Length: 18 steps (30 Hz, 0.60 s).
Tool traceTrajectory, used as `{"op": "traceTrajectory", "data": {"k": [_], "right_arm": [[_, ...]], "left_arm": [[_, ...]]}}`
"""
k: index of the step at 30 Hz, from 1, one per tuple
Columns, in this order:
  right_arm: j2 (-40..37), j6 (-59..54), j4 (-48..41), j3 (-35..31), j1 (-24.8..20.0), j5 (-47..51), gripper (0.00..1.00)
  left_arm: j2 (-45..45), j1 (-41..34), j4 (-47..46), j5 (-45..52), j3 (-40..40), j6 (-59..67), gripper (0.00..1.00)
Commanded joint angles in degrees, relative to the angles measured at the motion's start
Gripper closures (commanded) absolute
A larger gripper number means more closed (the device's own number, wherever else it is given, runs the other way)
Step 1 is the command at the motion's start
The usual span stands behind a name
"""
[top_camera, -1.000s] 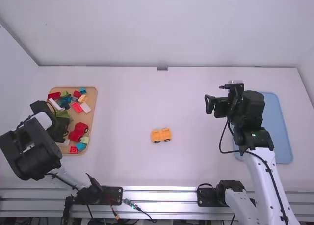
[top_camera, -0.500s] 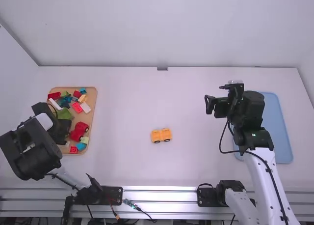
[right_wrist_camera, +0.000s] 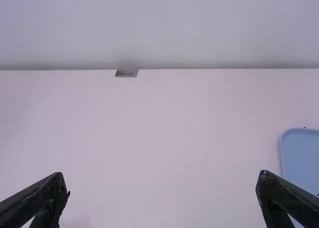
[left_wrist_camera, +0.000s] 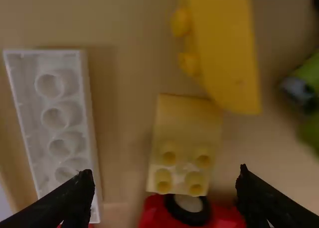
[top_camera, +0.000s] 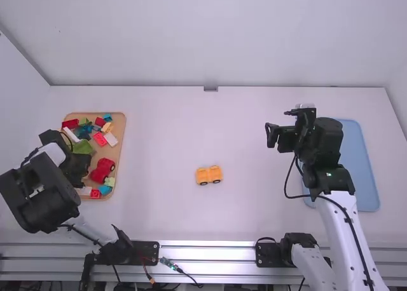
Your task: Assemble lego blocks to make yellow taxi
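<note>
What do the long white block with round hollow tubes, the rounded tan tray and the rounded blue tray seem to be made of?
The white block looks like smooth hard plastic: crisp moulded walls and tubes. The blue tray is probably matt plastic, going by its even colour. The tan tray looks dull; it could be wood or plastic, with no clear grain visible.

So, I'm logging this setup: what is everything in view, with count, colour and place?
Table: one, white, under everything
Wall: one, white, far side
Bracket: one, grey, far edge
Rails: several, silver, near edge
Box: one, tan, left
Bricks: many, mixed colours, in box
Car: one, red, in box
Taxi: one, orange-yellow, mid-table
Tray: one, blue, right
Cables: several, mostly black, around arms
Arms: two, white-black, left and right
Jaws: two pairs, black, open, over box and beside tray
</note>
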Motion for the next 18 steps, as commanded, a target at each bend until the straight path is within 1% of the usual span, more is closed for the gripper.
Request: {"op": "traceTrajectory", "data": {"k": [1, 9, 18], "right_arm": [[0.17, -0.04, -0.04, 2.23, 0.07, -0.39, 0.01], [0.17, -0.04, -0.11, 2.23, 0.07, -0.37, 0.01], [0.17, -0.02, -0.11, 2.23, 0.07, -0.37, 0.01]], "left_arm": [[-0.92, 0.22, -0.44, -0.26, 1.46, -0.33, 0.22], [-0.90, 0.17, 2.54, -0.26, 0.39, 1.86, 0.22], [-0.90, 0.17, 8.74, -0.35, -4.98, 1.86, 0.26]]}}
